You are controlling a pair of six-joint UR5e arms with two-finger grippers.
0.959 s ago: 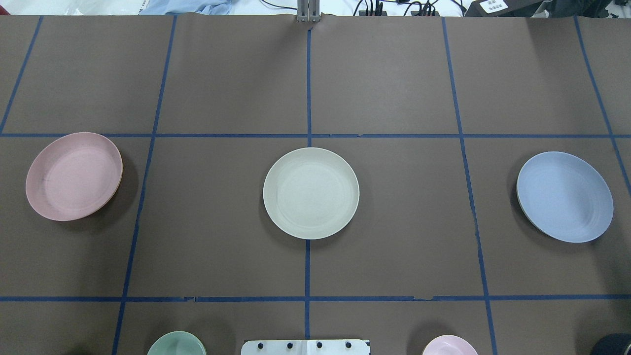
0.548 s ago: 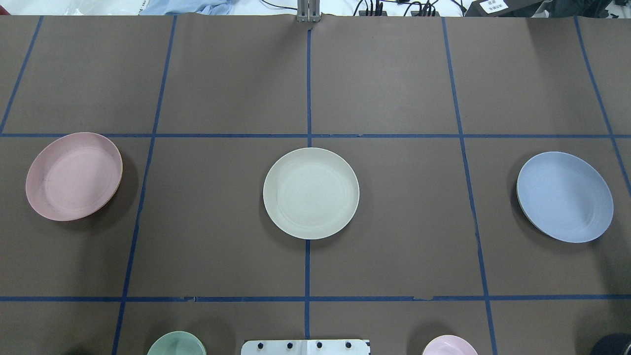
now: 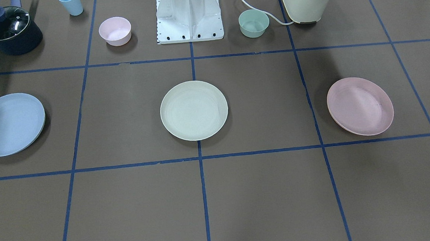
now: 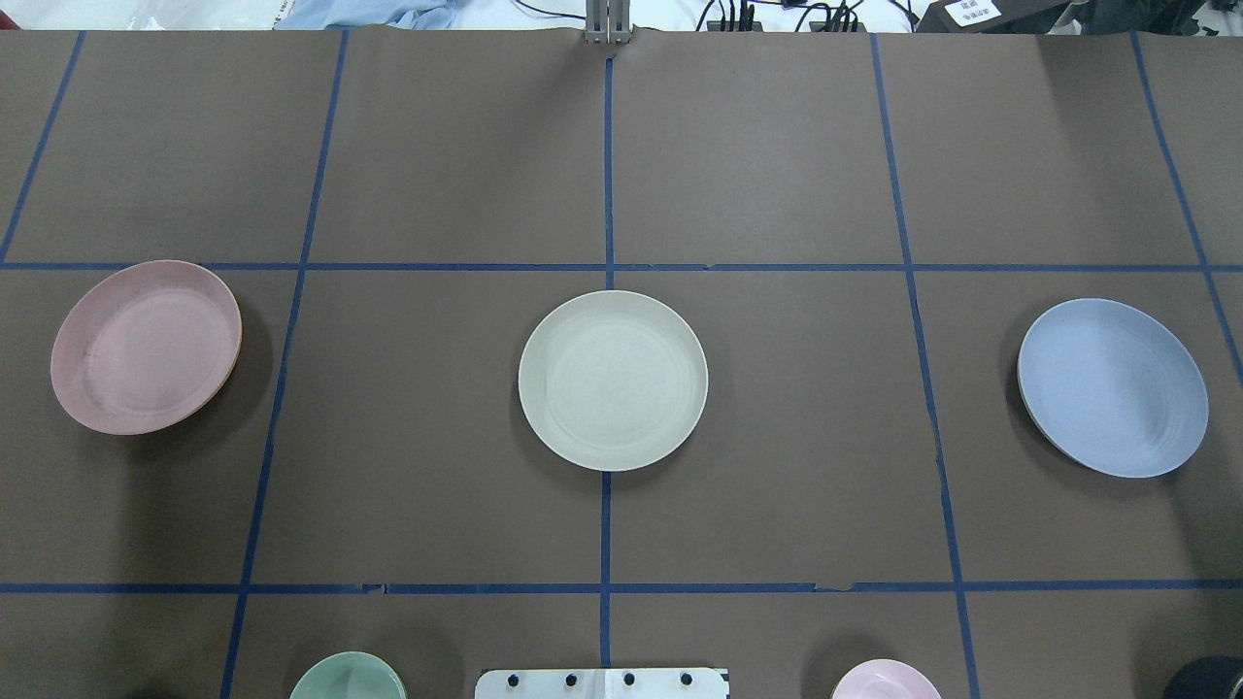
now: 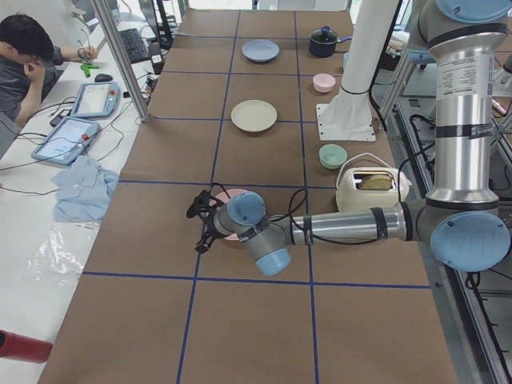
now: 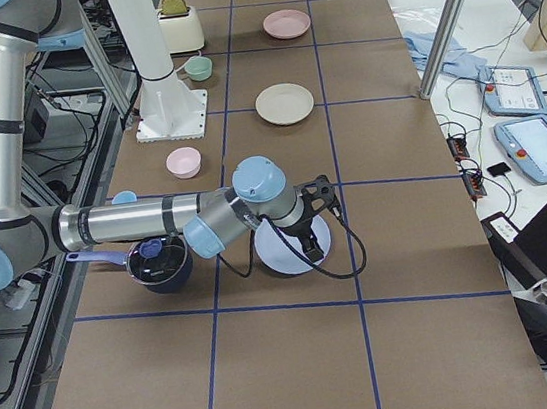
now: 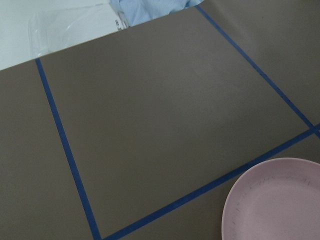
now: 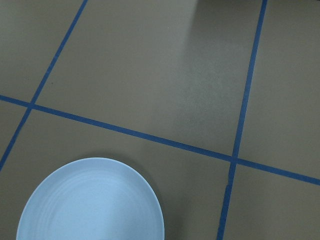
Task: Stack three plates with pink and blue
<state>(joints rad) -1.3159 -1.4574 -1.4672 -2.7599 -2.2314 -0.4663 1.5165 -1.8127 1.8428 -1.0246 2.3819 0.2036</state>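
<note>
Overhead exterior shows the worktop (image 4: 777, 175) with 3 plates unstacked: pink plate (image 4: 146, 347) just below the left tool (image 5: 198, 230), blue plate (image 4: 1113, 387) just below the right tool (image 6: 316, 221), cream plate (image 4: 613, 381) well apart between them. Both tools stand wide open. Thin flat rims may slip from a shallow pinch, and 2 converging arms may collide.

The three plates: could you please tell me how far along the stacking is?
Done: nothing; the pink plate, cream plate and blue plate lie apart on the table. In hand: the left end effector hovers by the pink plate, the right end effector by the blue one. To do: both lifts and stacking.
</note>
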